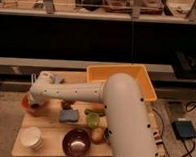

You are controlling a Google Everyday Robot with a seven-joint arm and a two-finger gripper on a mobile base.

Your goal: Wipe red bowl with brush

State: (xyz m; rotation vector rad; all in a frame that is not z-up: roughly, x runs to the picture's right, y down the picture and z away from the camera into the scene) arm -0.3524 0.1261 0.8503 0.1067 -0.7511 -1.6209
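The red bowl (26,103) sits at the left edge of the wooden table (51,127), mostly covered by the end of my white arm. My gripper (35,102) points down into the bowl from above. The brush is hidden from view; I cannot make it out at the gripper or on the table.
A dark maroon bowl (76,141) stands at the table's front, with a white cup stack (30,137) to its left. A blue-grey block (69,115) and a green item (92,118) lie mid-table. A yellow bin (122,76) stands at the back right. My arm spans the table.
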